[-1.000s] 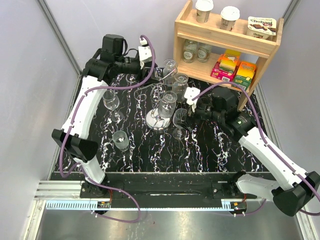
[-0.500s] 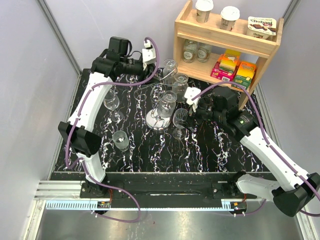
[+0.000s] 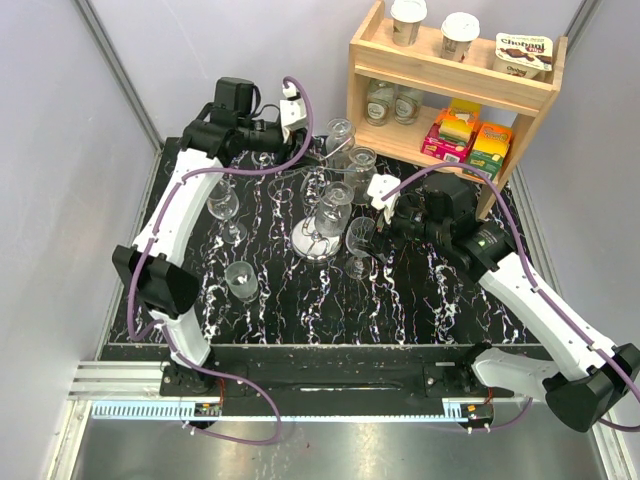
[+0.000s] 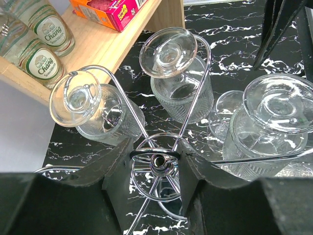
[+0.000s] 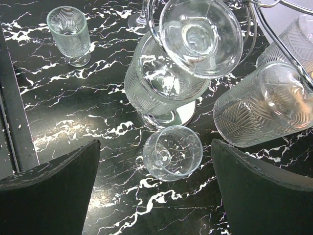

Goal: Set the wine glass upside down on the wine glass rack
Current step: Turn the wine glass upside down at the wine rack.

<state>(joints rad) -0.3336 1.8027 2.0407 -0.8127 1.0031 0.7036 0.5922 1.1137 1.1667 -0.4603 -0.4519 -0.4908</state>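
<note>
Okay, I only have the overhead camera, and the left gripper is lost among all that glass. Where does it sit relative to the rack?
Observer: In the left wrist view, the left gripper straddles the top loop of the wine glass rack, a jaw on each side. They press it.
Operator: And the right gripper, is it holding anything?
Observer: No. The right wrist view shows the right gripper wide open. An upright wine glass stands on the table below its jaws, and neither jaw touches it.
</note>
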